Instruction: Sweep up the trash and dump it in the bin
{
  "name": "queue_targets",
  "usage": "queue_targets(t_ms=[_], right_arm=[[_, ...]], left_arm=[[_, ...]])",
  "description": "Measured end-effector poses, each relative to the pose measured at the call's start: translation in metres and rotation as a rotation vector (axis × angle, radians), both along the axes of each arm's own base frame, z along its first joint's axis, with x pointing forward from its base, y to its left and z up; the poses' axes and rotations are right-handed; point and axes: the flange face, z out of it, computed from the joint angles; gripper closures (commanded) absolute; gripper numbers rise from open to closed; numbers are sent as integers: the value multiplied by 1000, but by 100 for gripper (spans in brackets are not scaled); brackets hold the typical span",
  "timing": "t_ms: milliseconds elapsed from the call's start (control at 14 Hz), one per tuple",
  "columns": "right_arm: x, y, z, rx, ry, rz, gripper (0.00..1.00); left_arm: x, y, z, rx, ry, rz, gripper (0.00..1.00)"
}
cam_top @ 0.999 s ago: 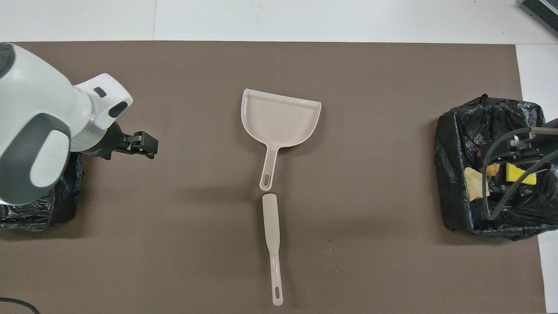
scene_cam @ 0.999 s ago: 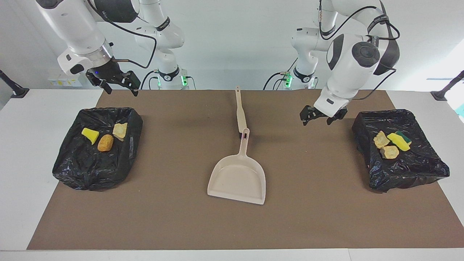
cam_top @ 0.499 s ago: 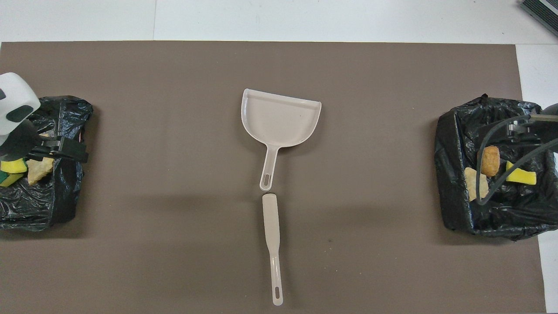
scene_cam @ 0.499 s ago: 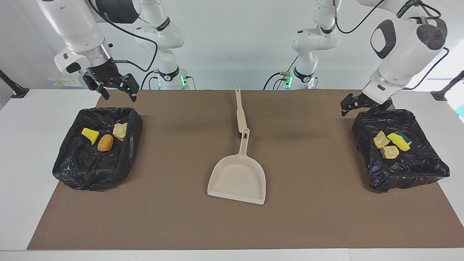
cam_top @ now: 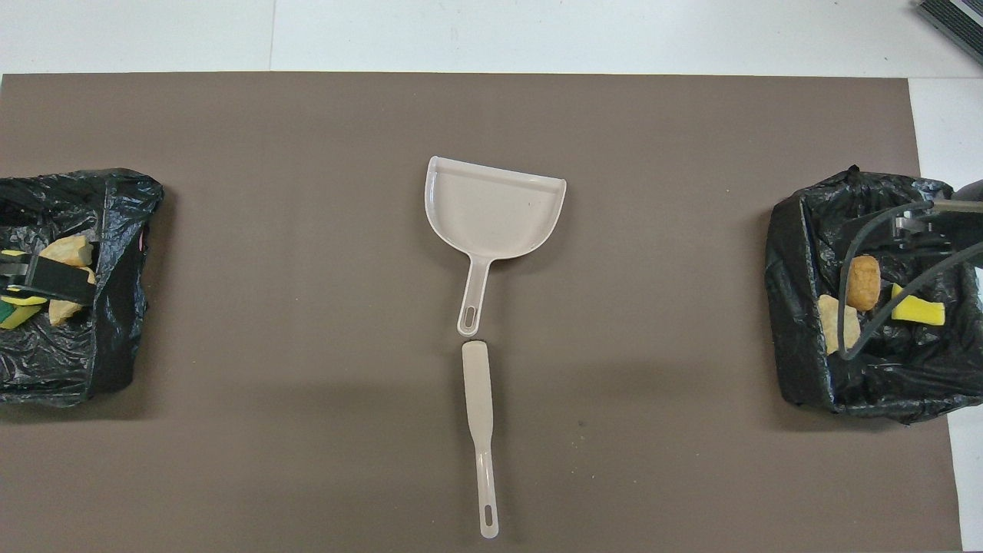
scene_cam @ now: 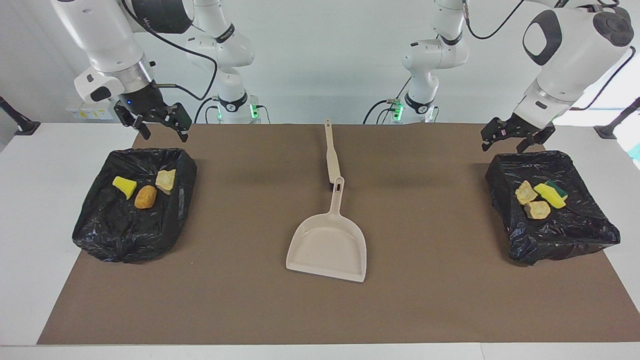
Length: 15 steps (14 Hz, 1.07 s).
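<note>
- While both grippers hang empty, your left gripper [scene_cam: 515,137] has its fingers [scene_cam: 487,136] spread apart above the robots' edge of the bin [scene_cam: 580,235] at the left arm's end of the counter [scene_cam: 440,300].
- Your right gripper [scene_cam: 160,126] shows fingers [scene_cam: 182,125] apart too, over the robots' edge of the other bin [scene_cam: 120,240].
- Trash lies in both bins: three scraps [scene_cam: 542,197] in one, four more scraps [scene_cam: 145,187] in the other.
- Mid-counter you have the dustpan [scene_cam: 327,245], its handle nearly touching the brush [scene_cam: 331,155], which lies nearer the robots.
</note>
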Motion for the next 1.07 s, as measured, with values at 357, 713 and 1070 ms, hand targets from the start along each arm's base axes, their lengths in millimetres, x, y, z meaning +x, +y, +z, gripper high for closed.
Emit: queue_targets(t_ms=[357,713,1070], right_arm=[[0,0,0,0,0,-1,0],[0,-1,0,0,1,-2,0],[0,-1,-1,0,1,-3,0]], left_arm=[[-16,-9,28,4,-44,-16,0],[-19,-1,38,-18,-75,5,0],[-20,-5,39,-19,-76,67,0]])
